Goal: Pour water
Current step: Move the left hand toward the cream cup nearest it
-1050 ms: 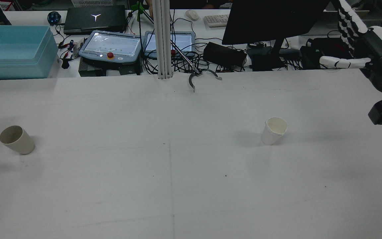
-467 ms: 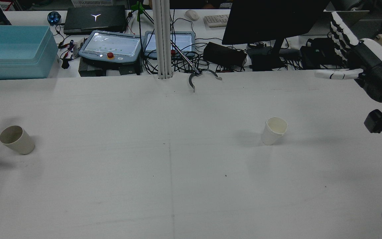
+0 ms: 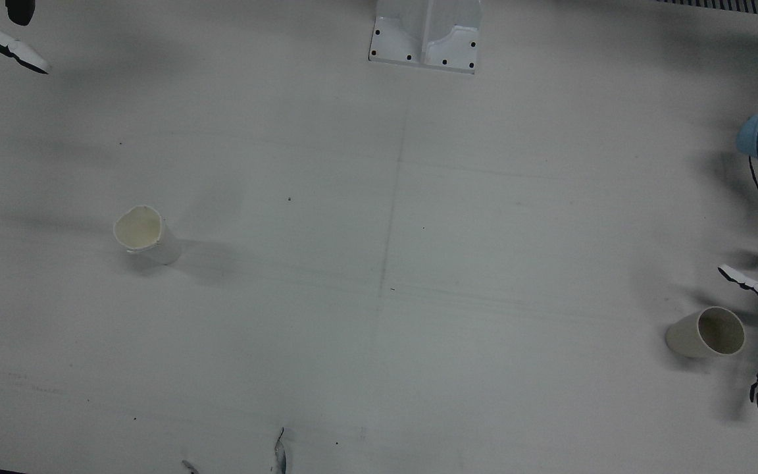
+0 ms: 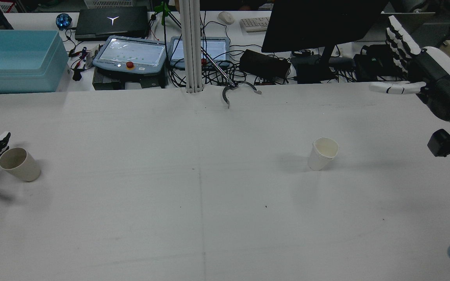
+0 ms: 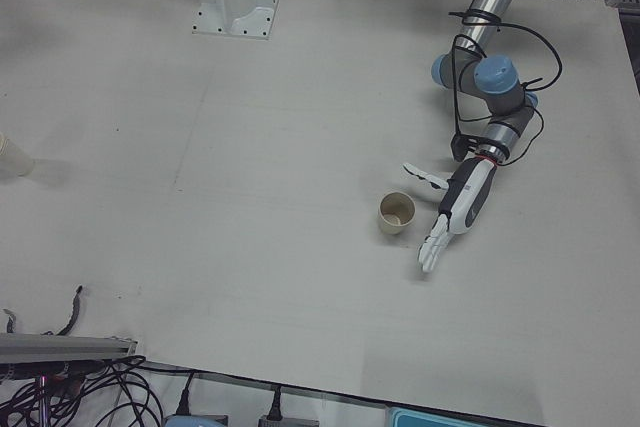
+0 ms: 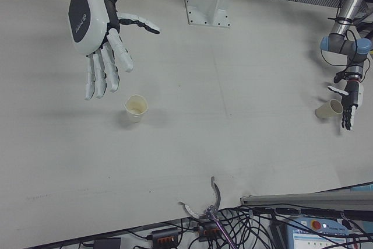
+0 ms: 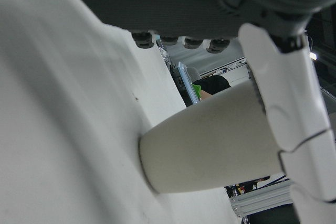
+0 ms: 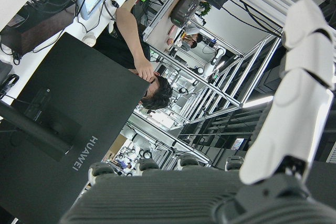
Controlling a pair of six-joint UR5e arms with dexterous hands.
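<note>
Left hand (image 5: 452, 215) spread wide, empty, just beside the beige paper cup (image 5: 396, 213), not touching. Right hand (image 6: 96, 33) also splayed, raised well apart from the white paper cup (image 6: 136, 108).

Lighting flat and dim-ish, overhead indoor light, grey-white cast on the table (image 4: 209, 195) in all fixed views. Front view darkest, with vignetting toward the corners and soft smudgy shadows at the top left and right edge. The white cup (image 3: 145, 235) throws a soft shadow to its right in the front view; the beige cup (image 3: 708, 332) has a faint shadow beside it. Rear view is sharp, mild glare on the two tablet screens (image 4: 133, 50), the monitor (image 4: 318, 23) pure black. Left hand view: close cup and table blurred, strong wide-angle stretch. Right hand view: bright ceiling strips, hand (image 8: 294, 103) overexposed and soft.
</note>
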